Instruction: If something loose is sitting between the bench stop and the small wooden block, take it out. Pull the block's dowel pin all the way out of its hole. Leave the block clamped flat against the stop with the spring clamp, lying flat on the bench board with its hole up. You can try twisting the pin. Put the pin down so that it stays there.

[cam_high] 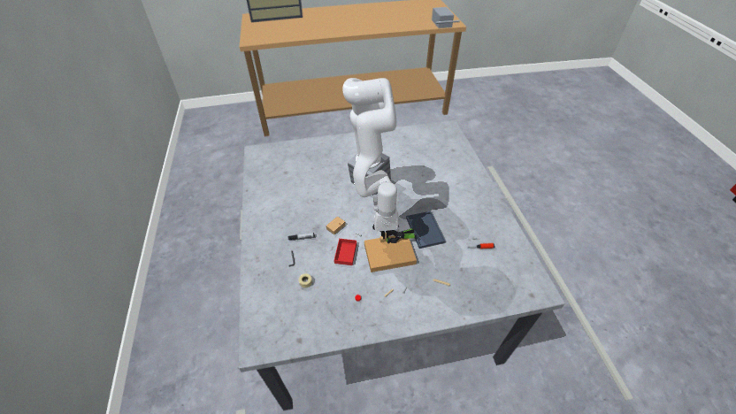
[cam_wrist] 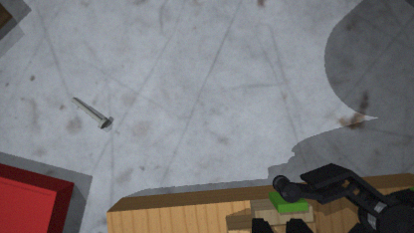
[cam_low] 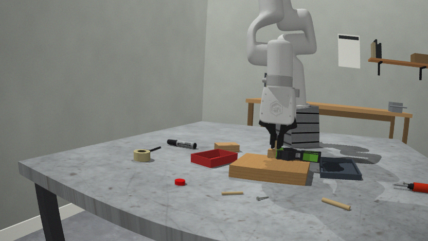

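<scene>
The bench board (cam_high: 398, 258) (cam_low: 263, 170) (cam_wrist: 169, 219) lies on the table. The small wooden block (cam_low: 271, 153) sits at the board's far edge, against a darker strip (cam_wrist: 199, 194) along that edge. The black and green spring clamp (cam_high: 405, 235) (cam_low: 296, 155) (cam_wrist: 338, 183) lies beside the block, with a green pad (cam_wrist: 289, 203) on it. My gripper (cam_high: 389, 235) (cam_low: 277, 144) (cam_wrist: 281, 228) points straight down right over the block, shut on the dowel pin. The pin shows between the fingertips.
A red tray (cam_high: 345, 251) (cam_low: 213, 157) (cam_wrist: 25, 206) lies left of the board and a dark tray (cam_high: 425, 230) (cam_low: 339, 169) right of it. Two loose dowels (cam_low: 232, 193) (cam_low: 335, 204), a screw (cam_low: 262, 198) (cam_wrist: 93, 113), a red cap (cam_low: 179, 181), tape (cam_low: 141, 155), a marker (cam_low: 181, 143), a wood block (cam_low: 227, 146) and a screwdriver (cam_low: 415, 187) lie around.
</scene>
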Motion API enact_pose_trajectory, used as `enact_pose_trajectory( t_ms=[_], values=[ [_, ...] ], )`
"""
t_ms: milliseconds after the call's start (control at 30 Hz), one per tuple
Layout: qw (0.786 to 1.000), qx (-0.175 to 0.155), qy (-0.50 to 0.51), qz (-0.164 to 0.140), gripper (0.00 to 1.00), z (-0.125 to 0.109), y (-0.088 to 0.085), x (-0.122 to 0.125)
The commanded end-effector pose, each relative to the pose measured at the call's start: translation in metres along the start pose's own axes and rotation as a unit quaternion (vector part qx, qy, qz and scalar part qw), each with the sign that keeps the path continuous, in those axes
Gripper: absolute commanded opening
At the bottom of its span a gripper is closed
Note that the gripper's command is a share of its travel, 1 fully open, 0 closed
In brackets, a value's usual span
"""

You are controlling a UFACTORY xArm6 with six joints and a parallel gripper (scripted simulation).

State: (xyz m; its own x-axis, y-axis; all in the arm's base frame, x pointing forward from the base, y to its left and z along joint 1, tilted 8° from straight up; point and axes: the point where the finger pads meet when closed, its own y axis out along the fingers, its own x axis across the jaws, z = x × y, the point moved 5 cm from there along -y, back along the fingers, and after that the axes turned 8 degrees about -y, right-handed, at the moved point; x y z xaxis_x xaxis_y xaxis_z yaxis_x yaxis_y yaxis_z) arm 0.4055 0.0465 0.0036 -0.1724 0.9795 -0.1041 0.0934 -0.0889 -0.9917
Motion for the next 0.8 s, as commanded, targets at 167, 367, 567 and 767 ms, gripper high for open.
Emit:
enact_pose_trajectory(
  t_ms=[167, 367, 567, 767],
  values=[
    [0.999, -0.003, 0.050, 0.002, 0.00, -0.0010, -0.0009, 0.0002],
    [0.996, -0.003, 0.091, 0.002, 0.00, -0.0010, -0.0010, 0.0002],
    [0.991, -0.003, 0.132, 0.002, 0.00, -0.0010, -0.0011, 0.0002],
    [0.987, -0.003, 0.160, 0.002, 0.00, -0.0010, -0.0011, 0.0002]
  ],
)
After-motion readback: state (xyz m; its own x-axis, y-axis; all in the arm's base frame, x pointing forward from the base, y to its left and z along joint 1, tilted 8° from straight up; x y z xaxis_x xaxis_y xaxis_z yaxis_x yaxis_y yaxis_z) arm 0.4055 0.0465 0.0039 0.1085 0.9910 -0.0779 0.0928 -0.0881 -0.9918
